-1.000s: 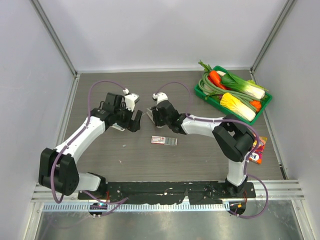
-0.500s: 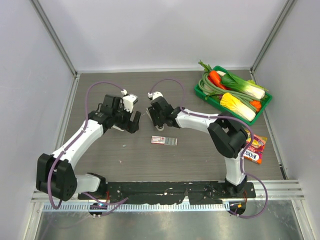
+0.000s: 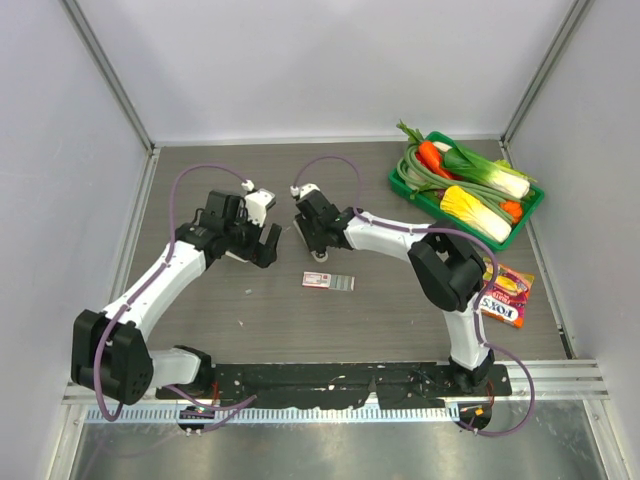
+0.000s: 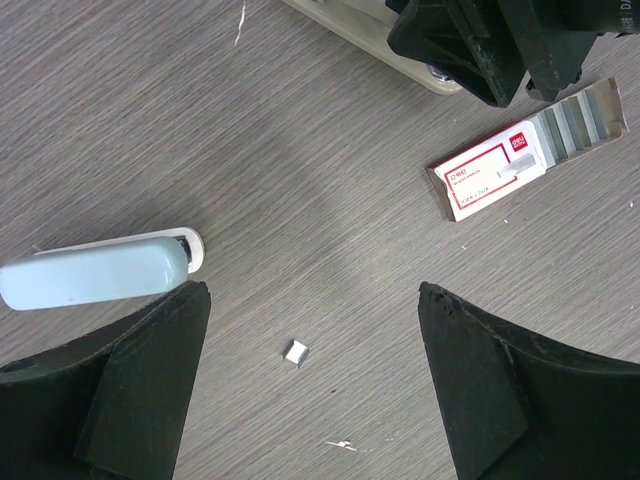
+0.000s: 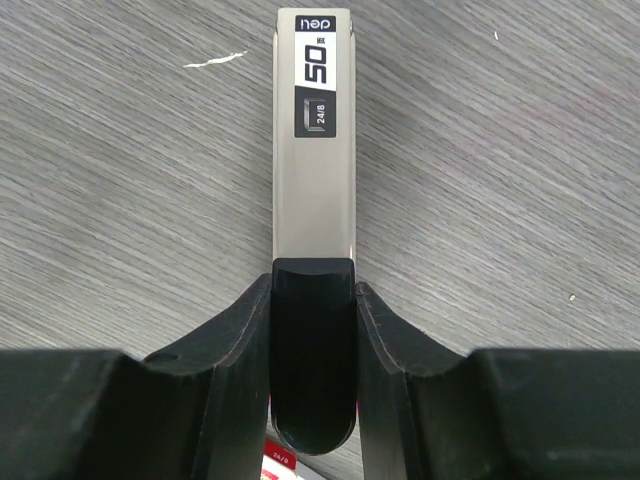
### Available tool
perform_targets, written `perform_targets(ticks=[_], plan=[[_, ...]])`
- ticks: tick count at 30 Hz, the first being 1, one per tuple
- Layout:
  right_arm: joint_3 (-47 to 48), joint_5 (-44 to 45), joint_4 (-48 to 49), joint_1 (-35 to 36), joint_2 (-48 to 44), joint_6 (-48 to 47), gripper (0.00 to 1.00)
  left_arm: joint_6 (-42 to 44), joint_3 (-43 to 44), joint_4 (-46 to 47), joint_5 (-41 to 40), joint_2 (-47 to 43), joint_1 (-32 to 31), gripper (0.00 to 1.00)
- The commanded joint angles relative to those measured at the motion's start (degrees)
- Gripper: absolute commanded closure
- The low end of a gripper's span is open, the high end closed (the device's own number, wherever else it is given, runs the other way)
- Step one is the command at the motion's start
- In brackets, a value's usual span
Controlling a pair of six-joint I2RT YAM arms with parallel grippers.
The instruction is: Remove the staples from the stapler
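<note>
In the left wrist view a pale blue oblong stapler part lies flat on the table, just outside my left gripper's left finger. My left gripper is open over bare table with only a tiny silvery staple scrap between its fingers. My right gripper is shut on the black end of the stapler's silvery arm, which points away from it low over the table. The staples inside do not show.
A small pink-and-white box with its staple tray pulled out lies between the arms. A green tray of toy vegetables stands at the back right. A snack packet lies at the right.
My right gripper has stayed almost in place with the silvery arm in its grip. The left gripper has barely moved and stays open.
</note>
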Motion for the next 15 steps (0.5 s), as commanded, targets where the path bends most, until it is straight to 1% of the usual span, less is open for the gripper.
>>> perform_targets(ticks=[1,4,8,11,12,14,15], plan=[[3.7,-1.3,0.2,-0.1,-1.4,1.6,0.99,-0.1,0.2,2.1,-0.7,-0.1,-0.1,0.11],[2.9,-3.6,3.2,-0.1,-3.0,4.7,0.99,-0.7,1.0,2.1,0.8,1.3,-0.1,0.1],[0.0,-6.2,9.6,-0.2,-7.6,9.2,0.99,-1.9,1.9,2.2,2.9,3.6,-0.1,0.09],[-4.0,-6.8,15.7,-0.1,-10.5,13.5,0.99,-2.8,2.4,2.7,4.3,5.2,-0.1,0.09],[-5.5,-6.7,20.3,-0.2,-12.7,14.6,0.99,-2.9,2.3,3.3,4.7,5.4,-0.1,0.08],[-10.0,-6.7,24.7,-0.2,-15.1,18.3,0.99,-3.4,2.0,4.1,6.0,5.5,-0.1,0.09],[-11.6,-6.7,28.8,-0.1,-17.1,19.5,0.99,-3.8,1.7,5.1,6.6,5.5,0.0,0.08]])
